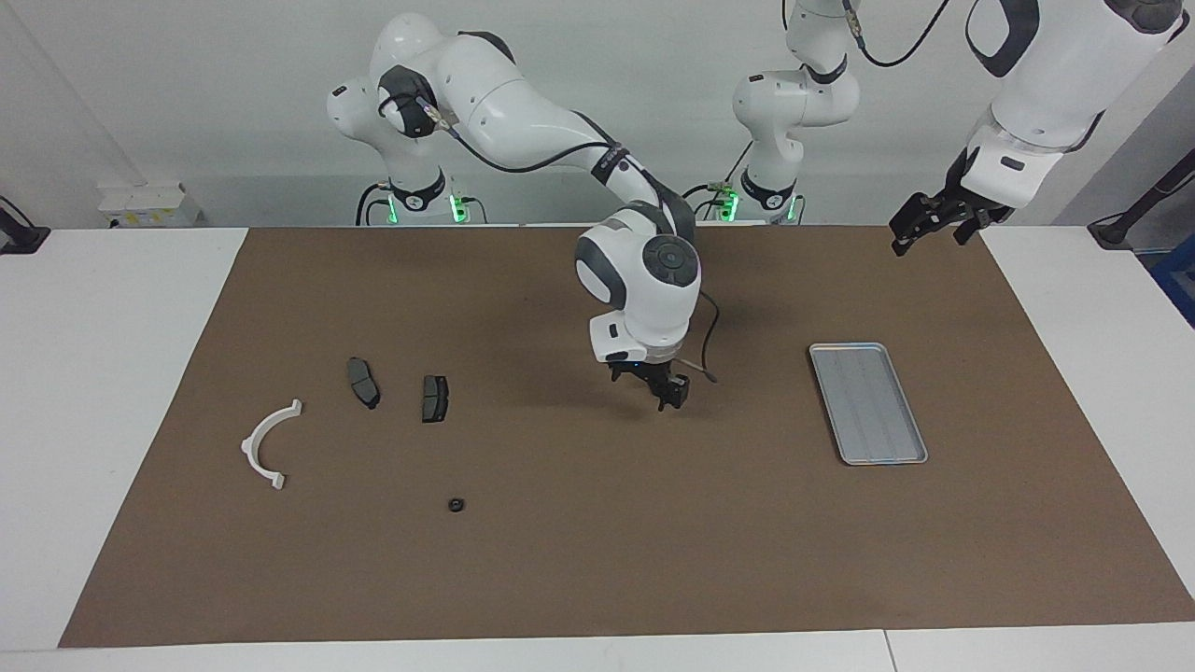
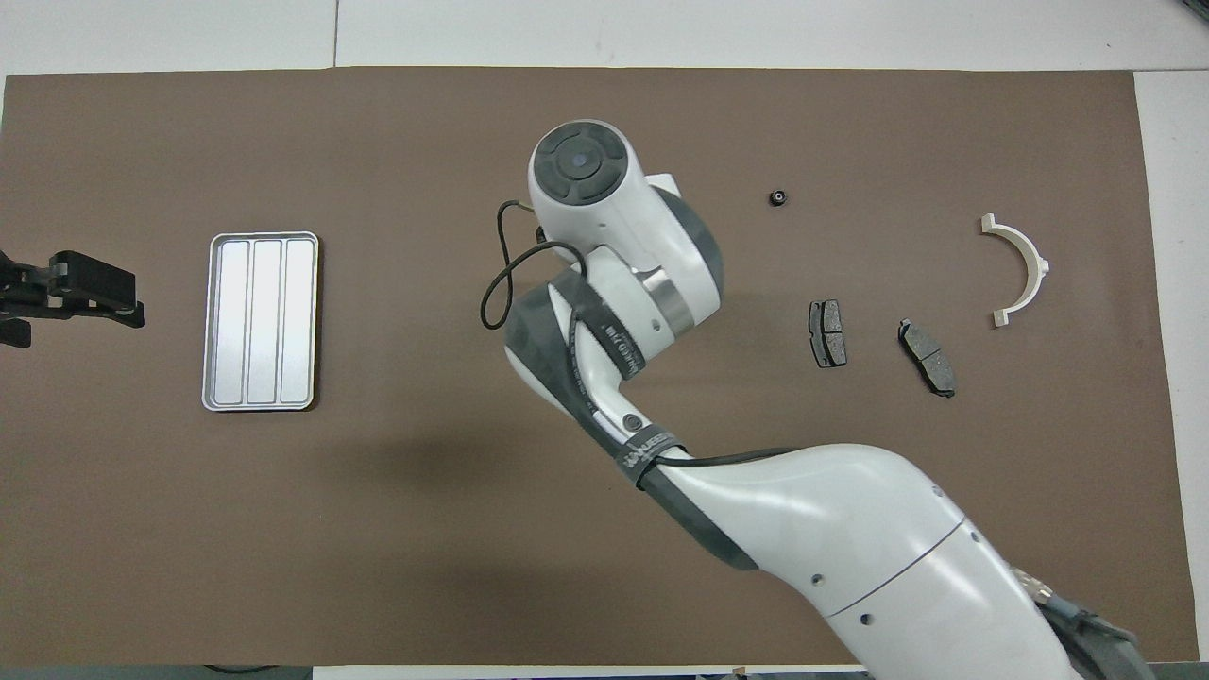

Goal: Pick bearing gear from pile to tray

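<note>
Nearest my facing camera, one black bearing gear (image 1: 456, 505) lies loose on the mat, tray (image 1: 868, 403) bare (left gripper (image 1: 936, 220) waits), right gripper's (image 1: 665, 390) grasp indiscernible to me.

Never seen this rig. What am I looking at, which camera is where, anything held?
Two white robot arms at a table with a brown mat. One picture faces the robots from across the table; the other looks down from above them. The right hand hangs over bare mat mid-table; whether it carries anything I can't make out. The left hand waits raised near the silver tray, which has nothing in it. Toward the right arm's end lie a white half-ring bracket, two dark brake pads and a small black round piece.
</note>
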Motion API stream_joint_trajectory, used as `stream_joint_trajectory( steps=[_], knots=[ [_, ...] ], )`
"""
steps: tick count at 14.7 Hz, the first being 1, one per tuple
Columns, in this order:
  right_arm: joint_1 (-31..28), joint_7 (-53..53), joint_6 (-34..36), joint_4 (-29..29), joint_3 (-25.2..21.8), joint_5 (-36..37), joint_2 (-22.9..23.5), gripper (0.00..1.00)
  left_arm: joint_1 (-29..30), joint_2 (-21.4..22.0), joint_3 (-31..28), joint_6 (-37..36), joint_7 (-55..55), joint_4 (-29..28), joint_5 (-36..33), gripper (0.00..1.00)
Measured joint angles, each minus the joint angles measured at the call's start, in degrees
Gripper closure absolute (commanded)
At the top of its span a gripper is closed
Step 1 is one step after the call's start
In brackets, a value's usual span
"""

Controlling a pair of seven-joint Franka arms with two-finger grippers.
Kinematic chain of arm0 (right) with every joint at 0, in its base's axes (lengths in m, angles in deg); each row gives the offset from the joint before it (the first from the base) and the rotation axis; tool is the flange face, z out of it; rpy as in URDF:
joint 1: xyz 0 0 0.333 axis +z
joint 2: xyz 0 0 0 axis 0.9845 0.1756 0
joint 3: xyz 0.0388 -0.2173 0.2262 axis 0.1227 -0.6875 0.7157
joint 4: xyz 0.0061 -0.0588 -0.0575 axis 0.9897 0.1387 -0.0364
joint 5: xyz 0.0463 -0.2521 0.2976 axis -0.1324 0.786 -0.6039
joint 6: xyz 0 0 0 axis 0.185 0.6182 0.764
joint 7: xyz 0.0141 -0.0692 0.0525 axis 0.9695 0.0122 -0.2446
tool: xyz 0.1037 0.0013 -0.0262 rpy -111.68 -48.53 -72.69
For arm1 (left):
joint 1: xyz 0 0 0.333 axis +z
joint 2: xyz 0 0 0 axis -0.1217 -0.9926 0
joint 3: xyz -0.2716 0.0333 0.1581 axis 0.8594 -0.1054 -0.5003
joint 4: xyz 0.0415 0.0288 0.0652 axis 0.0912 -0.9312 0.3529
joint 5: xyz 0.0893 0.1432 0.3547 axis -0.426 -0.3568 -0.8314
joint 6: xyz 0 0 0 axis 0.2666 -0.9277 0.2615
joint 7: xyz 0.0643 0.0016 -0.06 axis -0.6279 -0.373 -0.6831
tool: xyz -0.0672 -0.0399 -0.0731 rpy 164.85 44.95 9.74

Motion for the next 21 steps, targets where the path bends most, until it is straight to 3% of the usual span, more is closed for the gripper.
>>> stream_joint_trajectory(
  steps=[3,5,12,21],
  knots=[
    [-7.1,-15.4,0.2,0.0,0.0,0.3,-1.2,0.0,-0.5,0.0,0.5,1.0,-4.5,0.0,0.2,0.0],
    [-10.6,-23.6,-0.7,0.9,0.0,0.3,-1.1,0.0,-2.3,0.0,0.9,2.9,-14.0,-0.1,0.6,0.0],
    [-18.8,-38.0,-16.8,12.9,0.1,0.3,-1.6,0.0,-12.3,-1.2,1.6,18.4,-34.3,-9.9,4.4,0.0],
    [-18.7,-38.0,-19.9,14.8,0.7,0.3,-1.6,0.04,-24.5,-21.8,1.6,36.9,-46.3,-9.2,2.6,0.0]
  ],
)
